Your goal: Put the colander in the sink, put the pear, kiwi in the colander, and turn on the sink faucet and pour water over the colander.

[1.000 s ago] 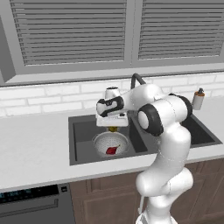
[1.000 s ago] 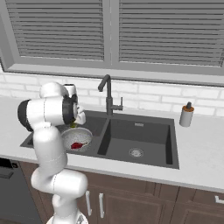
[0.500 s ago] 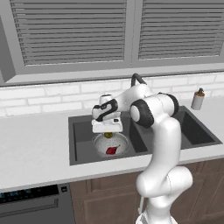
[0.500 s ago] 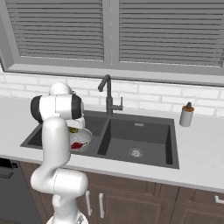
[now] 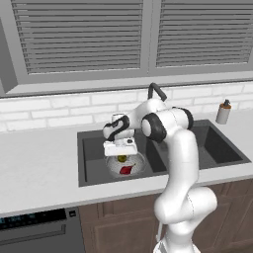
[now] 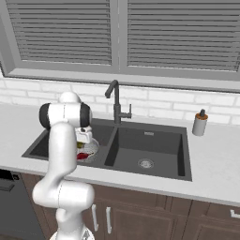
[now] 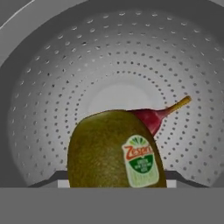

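The silvery perforated colander (image 5: 139, 162) (image 6: 92, 149) (image 7: 118, 57) sits in the left basin of the dark sink (image 5: 94, 148) (image 6: 154, 145). The dark red pear (image 5: 126, 170) (image 6: 81, 156) (image 7: 148, 119) lies on its bottom. My gripper (image 5: 120, 152) (image 7: 116, 179) points straight down just above the colander, shut on the olive-yellow kiwi (image 5: 121, 158) (image 7: 116, 151), which hangs over the pear. My fingertips show on either side of the kiwi in the hand view. The faucet (image 5: 157, 90) (image 6: 115, 101) stands behind the sink, partly behind my arm, with no stream from it.
A small soap bottle (image 5: 223, 112) (image 6: 200, 123) stands on the counter to the right of the sink. The larger right basin (image 6: 146, 163) shows its round drain. Light grey counter runs around the sink, with a tiled wall and window blinds behind.
My arm has lowered the hand toward the colander, carrying the kiwi down with it. The pear and colander have stayed put.
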Robot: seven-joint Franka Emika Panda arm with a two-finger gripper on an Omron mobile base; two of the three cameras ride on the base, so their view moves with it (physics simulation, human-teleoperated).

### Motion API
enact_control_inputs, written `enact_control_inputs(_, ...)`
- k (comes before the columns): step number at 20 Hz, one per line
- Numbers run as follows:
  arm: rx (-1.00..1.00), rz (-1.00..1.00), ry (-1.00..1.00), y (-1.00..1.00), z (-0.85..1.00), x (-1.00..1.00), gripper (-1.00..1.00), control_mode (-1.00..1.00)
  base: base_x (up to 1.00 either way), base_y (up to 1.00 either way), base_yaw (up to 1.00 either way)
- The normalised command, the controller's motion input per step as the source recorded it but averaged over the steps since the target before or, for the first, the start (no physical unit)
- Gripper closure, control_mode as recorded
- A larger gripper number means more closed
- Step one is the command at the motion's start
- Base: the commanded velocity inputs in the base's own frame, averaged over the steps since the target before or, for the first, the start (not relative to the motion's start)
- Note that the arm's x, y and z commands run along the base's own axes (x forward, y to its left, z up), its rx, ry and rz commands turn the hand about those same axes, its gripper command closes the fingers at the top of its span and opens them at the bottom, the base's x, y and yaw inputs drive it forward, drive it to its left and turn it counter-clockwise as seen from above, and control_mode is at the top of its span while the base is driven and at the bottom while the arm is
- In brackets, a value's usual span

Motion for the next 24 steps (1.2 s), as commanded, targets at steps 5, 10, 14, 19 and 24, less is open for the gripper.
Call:
enact_control_inputs(5,0.00,-0.02,0.05,0.00,-0.20,-0.01,1.00,-1.00,0.00,0.00,0.00)
enact_control_inputs(10,0.00,-0.02,0.04,0.00,-0.14,-0.06,1.00,-1.00,0.00,0.00,0.00)
enact_control_inputs(14,0.00,0.00,0.01,0.00,-0.03,-0.18,-1.00,-1.00,0.00,0.00,0.00)
enact_control_inputs(19,-0.02,0.00,0.00,0.00,0.00,-0.28,-1.00,-1.00,0.00,0.00,0.00)
enact_control_inputs(24,0.00,0.00,0.00,0.00,0.14,-0.44,-1.00,-1.00,0.00,0.00,0.00)
